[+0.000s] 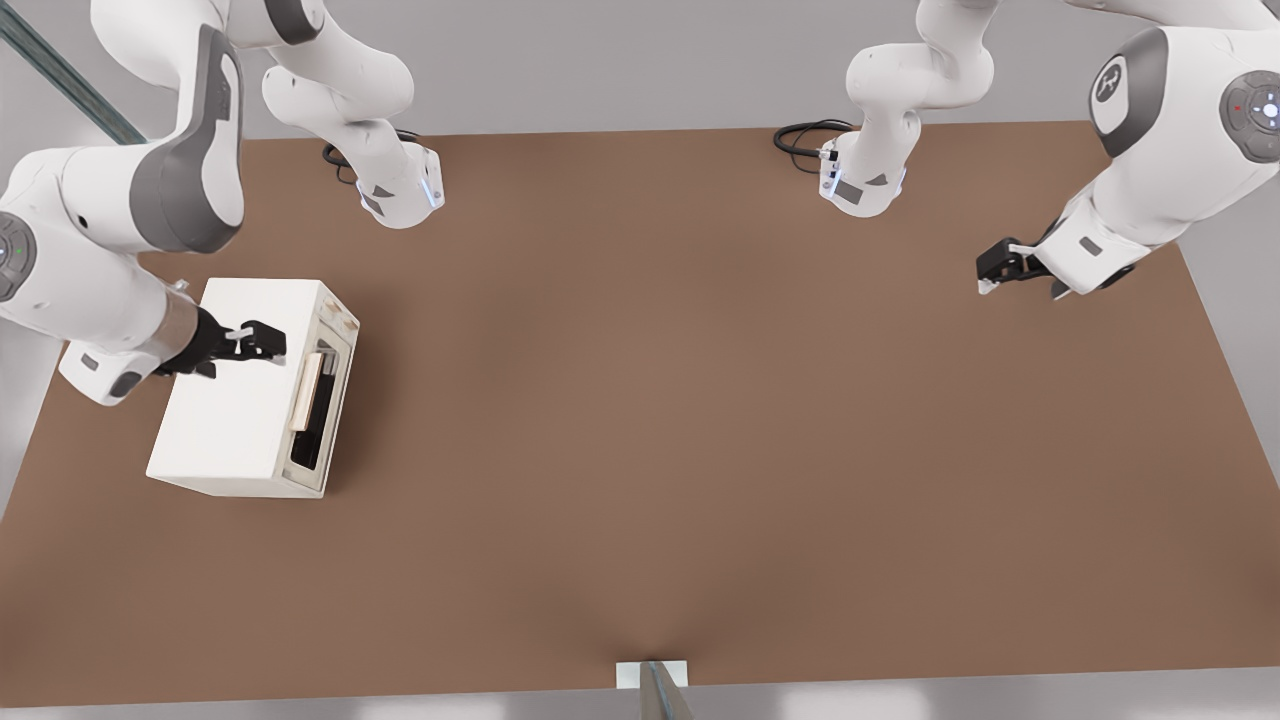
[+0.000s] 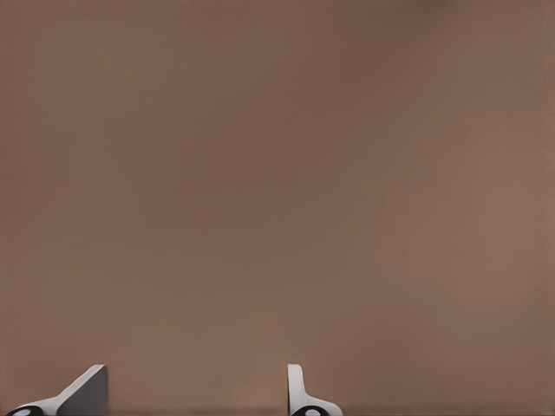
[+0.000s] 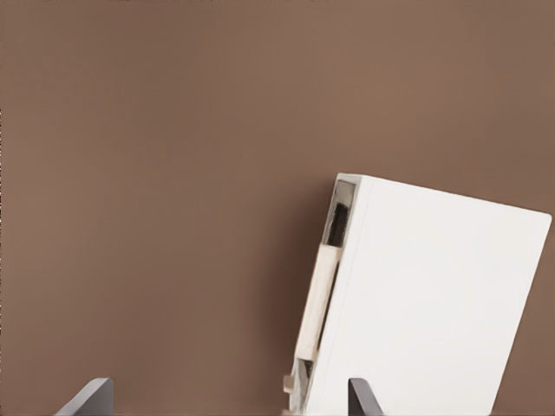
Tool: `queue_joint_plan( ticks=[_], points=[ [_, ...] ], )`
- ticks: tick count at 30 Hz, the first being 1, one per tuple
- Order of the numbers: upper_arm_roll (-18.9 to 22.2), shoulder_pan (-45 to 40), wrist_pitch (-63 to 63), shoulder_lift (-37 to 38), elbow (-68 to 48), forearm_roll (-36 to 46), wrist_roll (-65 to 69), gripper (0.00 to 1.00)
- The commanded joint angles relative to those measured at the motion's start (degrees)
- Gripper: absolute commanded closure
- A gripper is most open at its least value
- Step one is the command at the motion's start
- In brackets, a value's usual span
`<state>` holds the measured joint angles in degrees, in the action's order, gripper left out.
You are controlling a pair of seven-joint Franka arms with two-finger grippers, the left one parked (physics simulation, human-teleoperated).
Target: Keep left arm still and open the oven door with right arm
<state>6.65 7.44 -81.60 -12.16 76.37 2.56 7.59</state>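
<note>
- Gripper (image 1: 262,340) of the right arm (image 1: 120,230) hangs over the top of the oven body (image 1: 235,400), near the front edge, at the front view's left.
- In the right wrist view the two fingertips (image 3: 87,397) show wide apart, one over bare table, the other over the oven's white top. Fingers spread, released; nothing between them, no contact seen.
- Oven door (image 1: 322,400) sits on the face of the oven turned toward the front view's right. Dark window visible, cream frame around it.
- Pale tan bar handle (image 1: 306,392) runs along the door's upper edge, just beside the gripper but apart from it; the gripper lies to one end of the bar, not around it.
- The right wrist view shows the handle (image 3: 316,303) as a tan strip standing out from the door (image 3: 340,217) at the oven's edge. Door looks flush or nearly so against the body; cannot tell whether a gap exists.
- Two small knobs (image 1: 340,318) on the front panel beside the door, at the end nearest the arm bases.
- Oven stands askew on the brown table (image 1: 700,400), close to the table edge at the front view's left.
- Nothing lies between gripper and handle.
- Black cables (image 1: 800,138) coil at the far table edge by an arm base.
</note>
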Motion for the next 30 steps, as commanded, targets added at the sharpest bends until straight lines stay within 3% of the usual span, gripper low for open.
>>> queue_joint_plan(
  ticks=[1, 2, 3, 4, 5, 6, 8, 10, 13, 18, 30],
  points=[
    [0.03, 0.03, 0.56, 0.03, 0.01, 0.6, -7.68, 0.0],
    [-0.5, 0.9, 1.17, -1.98, 1.06, -1.85, -7.77, 0.0],
    [-1.73, 5.82, 2.76, -6.03, 1.33, -11.25, -9.52, 0.01],
    [-2.86, 11.62, 5.9, -9.1, 1.59, -18.99, -13.91, 0.78],
    [-3.83, 13.48, 7.94, -13.58, 1.33, -29.76, -13.66, 0.79],
    [-7.62, 14.53, 10.84, -18.69, 0.45, -39.12, -16.63, 0.79],
    [-7.79, 16.02, 10.93, -19.92, 0.89, -39.21, -22.97, 0.79],
    [-7.7, 18.84, 12.16, -22.56, 0.98, -50.11, -27.53, 0.79],
    [-6.83, 16.82, 10.41, -21.25, 3.61, -53.8, -30.62, 0.79],
    [-7.0, 15.33, 7.51, -20.19, 10.99, -49.76, -43.09, 0.79],
    [-4.45, 12.86, 2.06, -20.71, 17.06, -49.06, -44.07, 0.79]
  ],
)
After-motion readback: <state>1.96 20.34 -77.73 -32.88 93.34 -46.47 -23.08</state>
